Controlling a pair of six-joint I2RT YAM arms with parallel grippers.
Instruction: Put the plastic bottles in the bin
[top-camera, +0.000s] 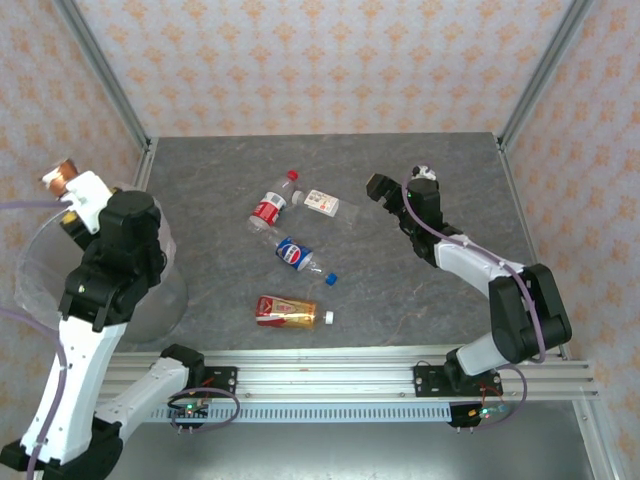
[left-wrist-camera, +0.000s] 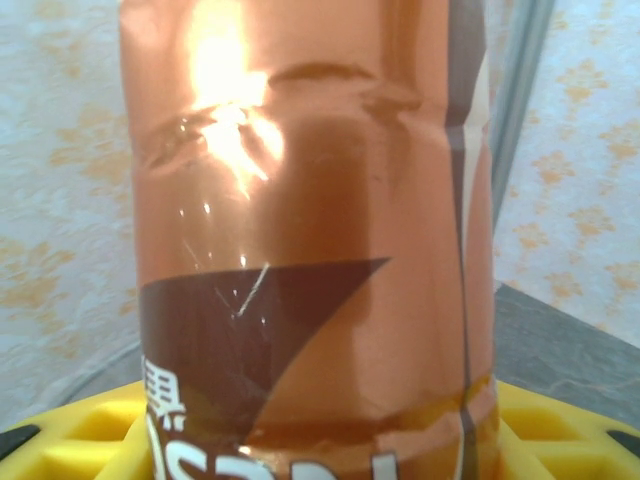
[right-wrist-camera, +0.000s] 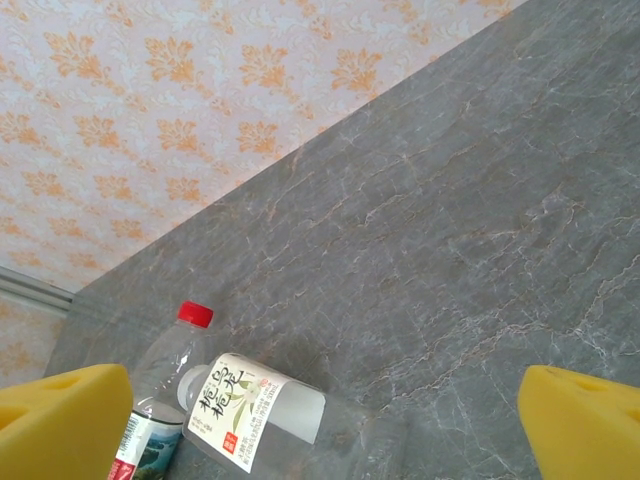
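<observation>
Holding a brown bottle (top-camera: 56, 179) in the left tool (top-camera: 66, 192), closed on it, just past the bin (top-camera: 172, 290).
Left tool's yellow pads (left-wrist-camera: 80, 430) clamp the bottle's body. The clear-lined bin sits under that arm, on the base side of the tool. Right tool (top-camera: 378, 190) is open, pads wide apart, over bare tabletop (top-camera: 420, 300). White-label bottle (top-camera: 325, 203) lies just ahead of it to its left, with the red-cap bottle (top-camera: 268, 208) just beside that. Blue-label bottle (top-camera: 296, 253) and orange-label bottle (top-camera: 285, 312) lie nearer the bases, apart from both tools.
</observation>
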